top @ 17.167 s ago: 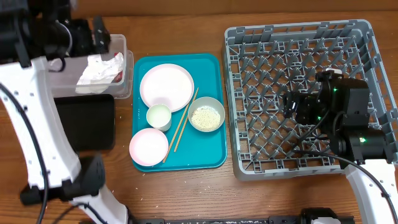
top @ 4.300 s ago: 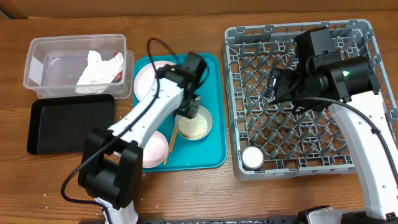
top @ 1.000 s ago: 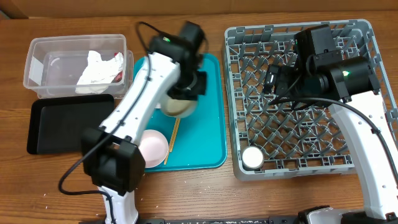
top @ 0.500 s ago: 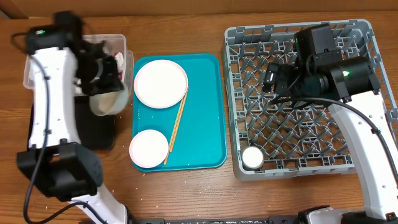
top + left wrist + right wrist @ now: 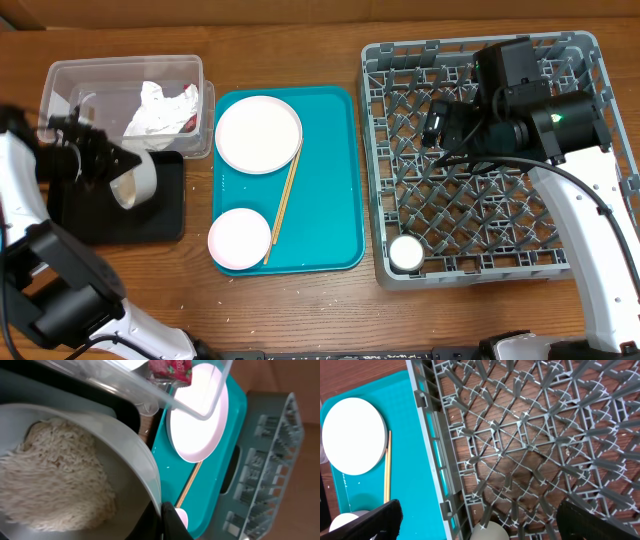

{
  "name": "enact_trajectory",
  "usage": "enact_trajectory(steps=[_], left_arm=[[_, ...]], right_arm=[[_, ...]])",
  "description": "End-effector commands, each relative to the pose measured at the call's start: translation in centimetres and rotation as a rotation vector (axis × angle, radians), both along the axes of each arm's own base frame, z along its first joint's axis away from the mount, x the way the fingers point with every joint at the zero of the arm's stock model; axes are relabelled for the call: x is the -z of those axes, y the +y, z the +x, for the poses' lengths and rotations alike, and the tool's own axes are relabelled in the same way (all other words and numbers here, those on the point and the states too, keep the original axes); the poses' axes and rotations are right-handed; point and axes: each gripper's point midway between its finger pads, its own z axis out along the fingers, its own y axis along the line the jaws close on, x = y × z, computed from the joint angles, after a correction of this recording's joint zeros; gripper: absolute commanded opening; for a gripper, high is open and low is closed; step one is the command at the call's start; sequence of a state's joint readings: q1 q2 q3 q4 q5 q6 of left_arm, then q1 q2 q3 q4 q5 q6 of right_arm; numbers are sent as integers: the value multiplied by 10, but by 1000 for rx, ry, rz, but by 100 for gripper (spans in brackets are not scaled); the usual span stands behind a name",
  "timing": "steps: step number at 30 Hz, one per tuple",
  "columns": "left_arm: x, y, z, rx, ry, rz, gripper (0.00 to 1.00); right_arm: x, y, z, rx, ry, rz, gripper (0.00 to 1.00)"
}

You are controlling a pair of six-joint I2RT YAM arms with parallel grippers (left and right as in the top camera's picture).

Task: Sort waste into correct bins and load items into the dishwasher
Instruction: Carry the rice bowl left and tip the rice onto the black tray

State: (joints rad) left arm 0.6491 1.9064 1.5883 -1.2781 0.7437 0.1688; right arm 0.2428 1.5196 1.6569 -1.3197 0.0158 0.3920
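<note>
My left gripper [image 5: 110,163] is shut on the rim of the small pale bowl [image 5: 136,180], which it holds tilted over the black tray [image 5: 150,220]. In the left wrist view the fingertips [image 5: 169,521] pinch the bowl's wall [image 5: 132,455], and the white rice-like grains [image 5: 50,480] lie inside. The clear tub [image 5: 70,85] holds the white napkin [image 5: 158,108] and the red wrapper [image 5: 171,367]. My right gripper [image 5: 438,125] hangs open above the grey dishwasher rack [image 5: 560,215]; a white cup [image 5: 406,254] stands in its near-left corner.
The teal tray [image 5: 330,200] holds a white plate [image 5: 258,135], a pink plate [image 5: 240,238] and wooden chopsticks [image 5: 285,205]. In the right wrist view the rack's pegs [image 5: 520,435] fill most of the frame, with the cup [image 5: 490,533] at the bottom edge.
My left arm has carried the bowl from the teal tray leftwards, past the clear tub, to above the black tray, and tipped it. The right arm has moved a little.
</note>
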Motion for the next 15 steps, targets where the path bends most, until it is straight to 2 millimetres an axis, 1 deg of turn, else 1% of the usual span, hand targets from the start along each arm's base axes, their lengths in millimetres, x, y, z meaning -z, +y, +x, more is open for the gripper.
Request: enact_trajectory(steps=[1, 3, 6, 11, 13, 15], left_arm=[[-10, -2, -2, -26, -165, -152, 4], [-7, 5, -3, -68, -211, -202, 4], [-12, 14, -4, -122, -295, -284, 4], [-35, 20, -2, -160, -426, -392, 4], [-47, 21, 0, -170, -478, -443, 4], [-55, 21, 1, -179, -506, -481, 4]], right_arm=[[-11, -2, 3, 3, -37, 0, 100], [-11, -1, 3, 3, -39, 0, 100], [-12, -1, 4, 3, -44, 1, 100], [-12, -1, 6, 3, -51, 3, 100], [-12, 0, 6, 1, -50, 6, 100], [-12, 0, 5, 1, -48, 6, 100]])
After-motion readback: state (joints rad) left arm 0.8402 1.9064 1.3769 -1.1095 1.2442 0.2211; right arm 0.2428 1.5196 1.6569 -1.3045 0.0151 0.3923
